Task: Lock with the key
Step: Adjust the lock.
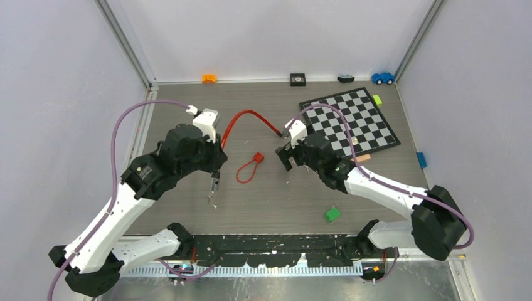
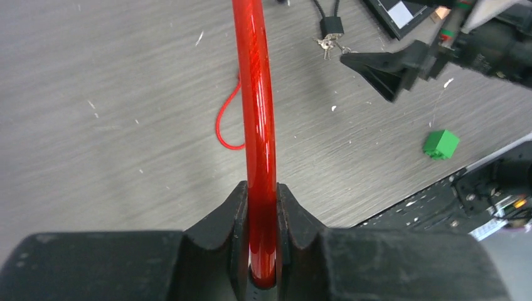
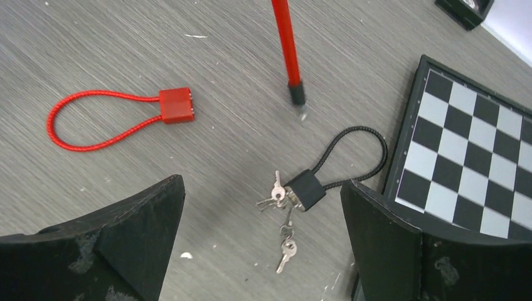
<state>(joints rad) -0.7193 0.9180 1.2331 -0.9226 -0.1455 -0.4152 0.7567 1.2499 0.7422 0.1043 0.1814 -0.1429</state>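
1. Right wrist view: black cable padlock with silver keys is seen under the wide-spread right gripper.
2. Glossy red cable is pinched by left gripper.
3. Keys could be knocked away by off-centre closing.

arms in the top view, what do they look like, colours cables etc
Both the left arm and right arm have white links and bulky black joint housings. A purple cable loops along each. The left end effector and right end effector are matte black with wedge-shaped fingers.
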